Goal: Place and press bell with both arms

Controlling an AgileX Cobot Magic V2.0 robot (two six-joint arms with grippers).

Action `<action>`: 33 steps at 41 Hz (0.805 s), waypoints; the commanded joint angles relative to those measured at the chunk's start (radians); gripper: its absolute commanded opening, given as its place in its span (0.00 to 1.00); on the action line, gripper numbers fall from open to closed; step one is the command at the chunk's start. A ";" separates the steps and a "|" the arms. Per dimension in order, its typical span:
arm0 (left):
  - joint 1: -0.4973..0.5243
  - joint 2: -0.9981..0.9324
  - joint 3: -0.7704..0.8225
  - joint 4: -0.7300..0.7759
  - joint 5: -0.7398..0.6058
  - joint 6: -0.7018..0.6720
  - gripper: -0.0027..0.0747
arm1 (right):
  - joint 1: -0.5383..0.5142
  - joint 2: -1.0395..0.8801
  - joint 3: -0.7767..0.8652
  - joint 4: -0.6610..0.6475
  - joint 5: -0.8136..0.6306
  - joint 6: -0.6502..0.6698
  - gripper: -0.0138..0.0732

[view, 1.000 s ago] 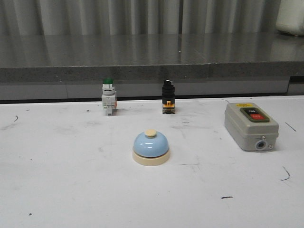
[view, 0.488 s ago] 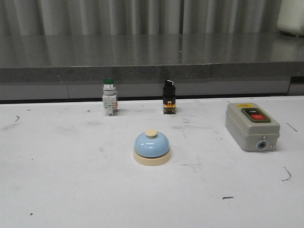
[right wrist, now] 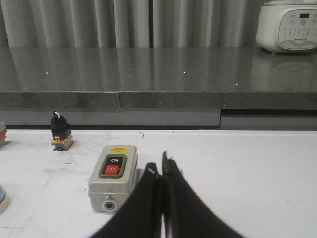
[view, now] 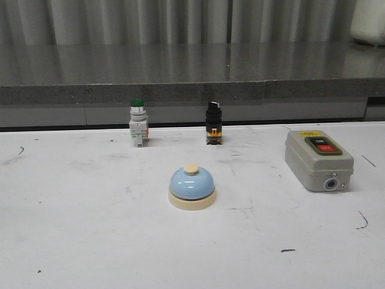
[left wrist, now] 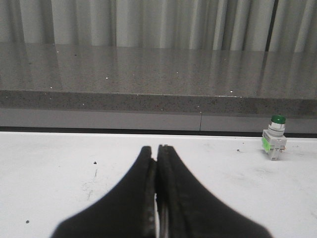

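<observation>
The light-blue bell (view: 191,187), with cream base and cream button, stands upright in the middle of the white table in the front view. Only its edge (right wrist: 2,197) shows in the right wrist view. Neither arm shows in the front view. My left gripper (left wrist: 157,148) is shut and empty, raised over the table, and the bell is out of its view. My right gripper (right wrist: 161,166) is shut and empty, beside the grey switch box (right wrist: 114,176).
A grey switch box (view: 318,160) with ON/OFF buttons stands at the right. A green-capped push button (view: 138,130), also in the left wrist view (left wrist: 275,143), and a black selector switch (view: 213,123) stand along the table's back edge. A grey counter ledge (view: 192,72) runs behind.
</observation>
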 commanded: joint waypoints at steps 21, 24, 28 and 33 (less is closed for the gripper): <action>-0.009 -0.015 0.023 -0.007 -0.085 0.000 0.01 | -0.011 -0.019 -0.005 -0.029 -0.080 0.005 0.10; -0.009 -0.015 0.023 -0.007 -0.085 0.000 0.01 | -0.011 -0.019 -0.005 -0.029 -0.079 0.005 0.10; -0.009 -0.015 0.023 -0.007 -0.085 0.000 0.01 | -0.011 -0.019 -0.005 -0.029 -0.079 0.005 0.10; -0.009 -0.015 0.023 -0.007 -0.085 0.000 0.01 | -0.011 -0.019 -0.005 -0.029 -0.080 0.005 0.10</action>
